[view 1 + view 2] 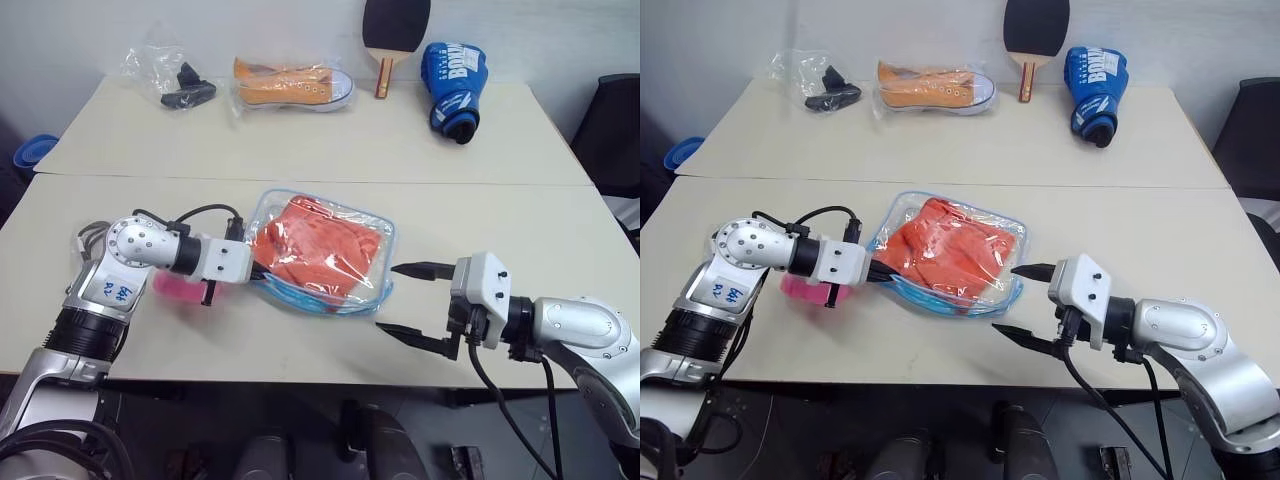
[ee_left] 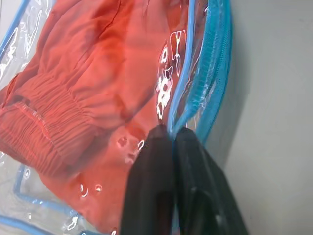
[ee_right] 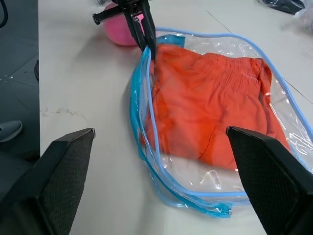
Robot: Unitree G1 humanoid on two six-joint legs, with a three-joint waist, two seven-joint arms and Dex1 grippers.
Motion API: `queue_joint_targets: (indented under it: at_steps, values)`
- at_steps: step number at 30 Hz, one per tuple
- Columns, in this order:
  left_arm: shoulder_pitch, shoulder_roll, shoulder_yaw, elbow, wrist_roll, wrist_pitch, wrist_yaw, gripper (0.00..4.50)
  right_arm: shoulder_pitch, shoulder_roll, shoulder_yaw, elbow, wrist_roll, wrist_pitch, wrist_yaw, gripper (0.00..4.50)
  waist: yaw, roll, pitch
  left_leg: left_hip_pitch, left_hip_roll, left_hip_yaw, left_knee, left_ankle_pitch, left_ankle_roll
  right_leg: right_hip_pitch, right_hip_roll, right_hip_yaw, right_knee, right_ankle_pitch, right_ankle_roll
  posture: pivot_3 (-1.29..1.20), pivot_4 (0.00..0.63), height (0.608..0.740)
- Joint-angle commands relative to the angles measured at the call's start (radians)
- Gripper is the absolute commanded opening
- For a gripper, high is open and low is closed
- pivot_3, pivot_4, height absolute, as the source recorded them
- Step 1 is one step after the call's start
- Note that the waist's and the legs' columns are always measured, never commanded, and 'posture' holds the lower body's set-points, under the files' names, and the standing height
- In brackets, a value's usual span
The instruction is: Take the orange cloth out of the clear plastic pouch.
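The clear plastic pouch (image 1: 372, 232), edged in light blue, lies flat in the middle of the near table. The orange cloth (image 1: 318, 248) is folded inside it, its elastic band visible through the plastic. My left gripper (image 1: 258, 272) reaches in from the left and is shut on the pouch's blue zipper edge (image 2: 195, 93); in the left wrist view the two black fingers (image 2: 151, 181) press together there. My right gripper (image 1: 388, 298) stands open just right of the pouch, its fingers (image 3: 54, 176) wide apart and touching nothing.
A pink plush toy (image 1: 178, 288) sits under my left wrist. On the far table lie a thin clear bag with a black item (image 1: 175, 82), a wrapped orange sneaker (image 1: 292, 85), a table-tennis paddle (image 1: 392, 35) and a blue boxing glove (image 1: 452, 85).
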Motion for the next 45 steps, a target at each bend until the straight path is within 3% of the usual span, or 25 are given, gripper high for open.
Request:
queue_joint_targets:
  at_steps: [1, 5, 10, 14, 20, 23, 26, 39, 42, 45]
  values:
    - [0.027, -0.019, 0.046, -0.113, -0.101, 0.232, 0.015, 0.06, -0.013, -0.003, 0.006, -0.02, -0.007, -0.019, -0.001, 4.5, 0.0, 0.0, 0.0, 0.0, 0.0, 0.0, 0.0, 0.0, 0.0, 0.0, 0.0, 0.0, 0.0, 0.0, 0.0, 0.0, 0.15, 0.74]
    - [0.028, -0.141, 0.094, -0.223, -0.155, 0.59, 0.211, 0.06, -0.024, 0.007, 0.016, -0.042, -0.009, -0.015, -0.018, 4.5, 0.006, 0.0, 0.0, 0.0, -0.001, -0.002, 0.002, 0.0, 0.001, 0.0, 0.0, 0.0, 0.0, 0.001, 0.001, 0.0, 0.15, 0.74]
    - [0.091, -0.275, 0.17, -0.415, -0.237, 0.874, 0.413, 0.06, -0.01, 0.04, 0.042, -0.075, -0.012, 0.001, -0.077, 4.5, 0.001, -0.001, 0.0, -0.001, -0.001, -0.005, 0.004, 0.0, 0.001, 0.0, -0.001, 0.0, -0.001, 0.002, 0.003, 0.0, 0.15, 0.74]
    - [0.116, -0.32, 0.151, -0.522, -0.261, 0.957, 0.482, 0.0, -0.011, 0.076, 0.112, -0.038, -0.095, -0.026, -0.127, 3.57, 0.0, -0.001, 0.0, 0.0, -0.001, -0.004, 0.004, 0.001, 0.0, 0.001, -0.001, 0.001, 0.0, 0.002, 0.003, 0.0, 0.15, 0.74]
    - [0.073, -0.359, 0.119, -0.543, -0.272, 1.002, 0.534, 0.0, -0.108, 0.172, 0.244, 0.087, -0.291, -0.046, -0.255, 1.41, 0.0, -0.001, -0.001, 0.0, -0.001, -0.004, 0.006, 0.001, 0.0, 0.001, -0.001, 0.002, 0.001, 0.002, 0.003, 0.0, 0.15, 0.74]
    - [0.052, -0.371, 0.109, -0.525, -0.272, 1.01, 0.549, 0.0, -0.159, 0.232, 0.314, 0.149, -0.371, -0.051, -0.3, 1.62, 0.0, -0.001, -0.001, 0.0, -0.001, -0.004, 0.006, 0.001, -0.001, 0.0, 0.0, 0.001, 0.001, 0.001, 0.002, 0.0, 0.15, 0.74]
    - [0.041, -0.374, 0.096, -0.518, -0.273, 1.01, 0.552, 0.0, -0.207, 0.278, 0.37, 0.221, -0.46, -0.057, -0.344, 2.54, -0.001, -0.001, -0.001, 0.0, -0.001, -0.004, 0.006, 0.001, -0.001, 0.0, -0.001, 0.001, 0.001, 0.001, 0.002, 0.0, 0.15, 0.74]
    - [0.025, -0.388, 0.064, -0.503, -0.274, 0.997, 0.565, 0.0, -0.276, 0.33, 0.499, 0.341, -0.714, -0.109, -0.388, 2.54, -0.002, -0.001, -0.001, -0.001, -0.001, -0.005, 0.006, 0.001, -0.001, 0.0, -0.001, 0.001, 0.0, 0.001, 0.002, 0.0, 0.15, 0.74]
    - [0.02, -0.396, 0.063, -0.501, -0.275, 0.997, 0.569, 0.0, -0.278, 0.332, 0.506, 0.355, -0.773, -0.113, -0.404, 3.08, -0.002, -0.001, -0.001, -0.001, -0.001, -0.005, 0.006, 0.001, -0.001, 0.0, -0.001, 0.001, 0.0, 0.002, 0.002, 0.0, 0.15, 0.74]
    - [0.019, -0.401, 0.061, -0.5, -0.275, 0.996, 0.572, 0.0, -0.273, 0.344, 0.514, 0.365, -0.805, -0.111, -0.404, 4.01, -0.002, -0.001, -0.001, -0.001, -0.001, -0.005, 0.006, 0.001, -0.001, 0.0, -0.001, 0.001, 0.0, 0.001, 0.002, 0.0, 0.15, 0.74]
